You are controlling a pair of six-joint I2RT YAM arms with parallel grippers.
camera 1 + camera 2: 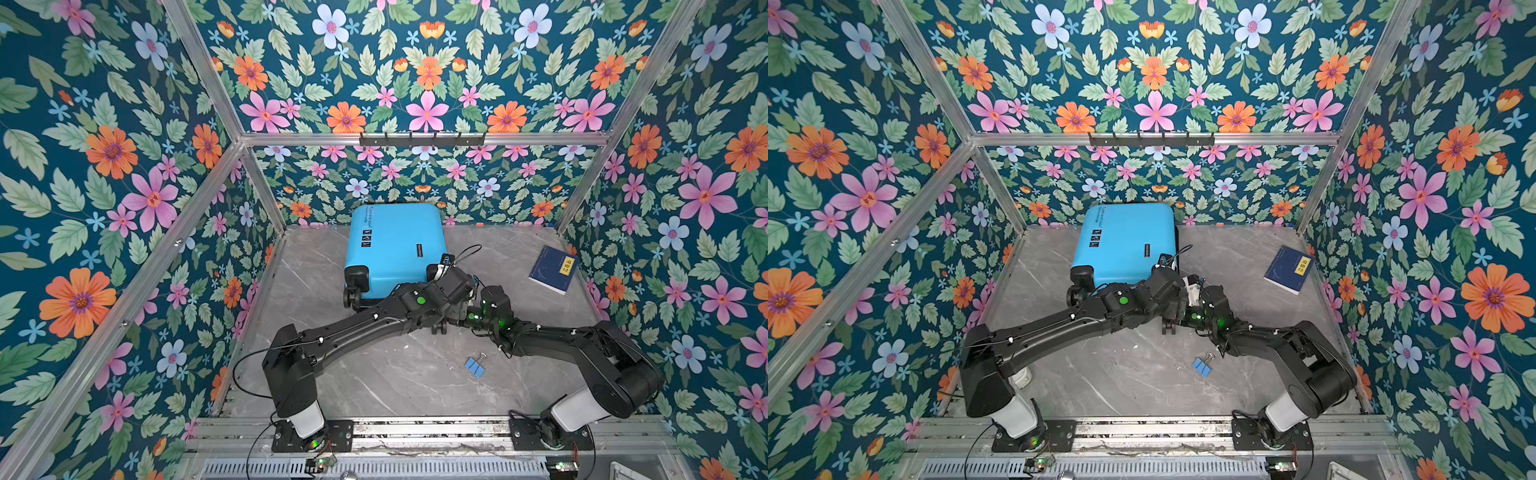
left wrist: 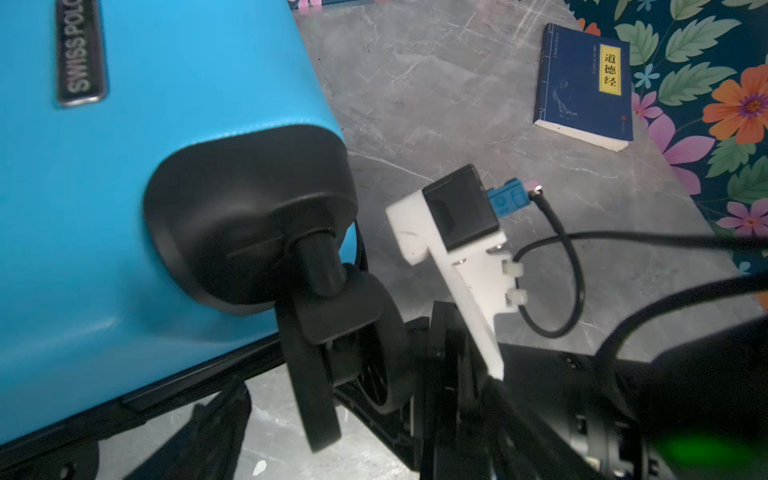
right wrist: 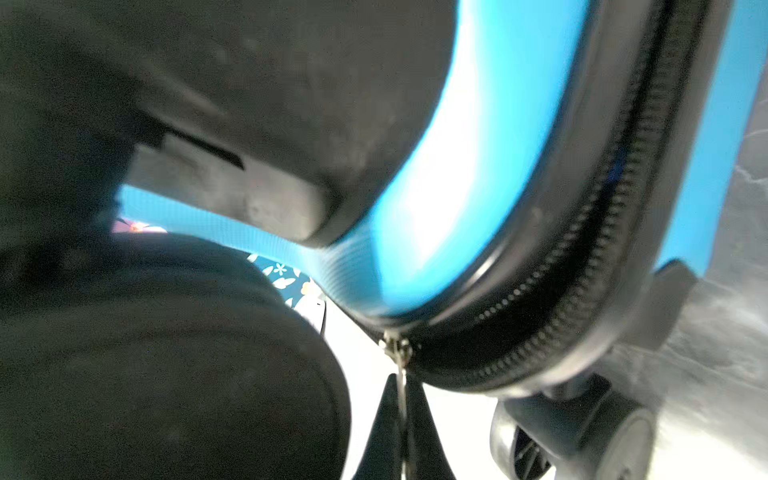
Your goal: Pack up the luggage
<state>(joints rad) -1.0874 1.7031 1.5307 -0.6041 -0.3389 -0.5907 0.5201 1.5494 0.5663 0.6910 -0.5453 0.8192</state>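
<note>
The left arm (image 1: 353,328) and the right arm (image 1: 561,336) both stretch low and forward. They meet at one wheeled corner of the single luggage (image 1: 395,245), which lies flat on the surface (image 1: 395,386) just beyond the claws. The left claw (image 2: 365,407) stands spread beside a spinner wheel (image 2: 370,349). The right claw (image 3: 401,415) is pressed together, pinching the zipper pull (image 3: 400,361). One book (image 1: 552,269) lies well off to the right claw's right. Blue binder clips (image 1: 475,367), one or two, I cannot tell, lie behind both claws, toward the arm bases.
</note>
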